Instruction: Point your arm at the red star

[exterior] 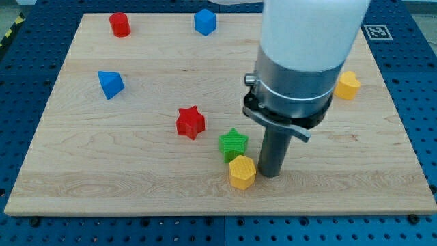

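The red star (190,123) lies on the wooden board (82,164) a little left of the middle. My tip (270,174) rests on the board at the lower middle, well to the star's right and lower. It sits just right of a yellow hexagonal block (242,171), close to it or touching; I cannot tell which. A green star (233,143) lies between the red star and my tip, just above the yellow hexagon.
A red cylinder-like block (120,24) and a blue block (205,21) lie near the view's top. A blue triangular block (109,84) is at the left. Another yellow block (348,85) shows at the right, partly behind the arm's body (300,61).
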Tool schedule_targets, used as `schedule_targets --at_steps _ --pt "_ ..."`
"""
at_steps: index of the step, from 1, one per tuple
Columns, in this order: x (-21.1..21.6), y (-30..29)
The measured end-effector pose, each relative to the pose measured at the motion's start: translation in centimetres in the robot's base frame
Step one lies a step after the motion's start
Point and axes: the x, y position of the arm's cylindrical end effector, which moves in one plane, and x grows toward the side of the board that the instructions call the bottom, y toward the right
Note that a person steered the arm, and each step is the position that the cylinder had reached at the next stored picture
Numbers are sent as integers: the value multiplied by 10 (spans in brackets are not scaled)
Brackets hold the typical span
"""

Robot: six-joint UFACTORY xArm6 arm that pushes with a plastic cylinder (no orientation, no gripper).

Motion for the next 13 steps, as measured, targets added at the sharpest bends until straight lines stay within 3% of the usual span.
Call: schedule_targets --at_steps 3,5,7,9,10,12,13 --pt "-17 34" --pt "-95 26" --pt "-157 -110" --pt "-144 -225" --pt "-106 -247" --pt "-82 -238" --pt "-74 -200"
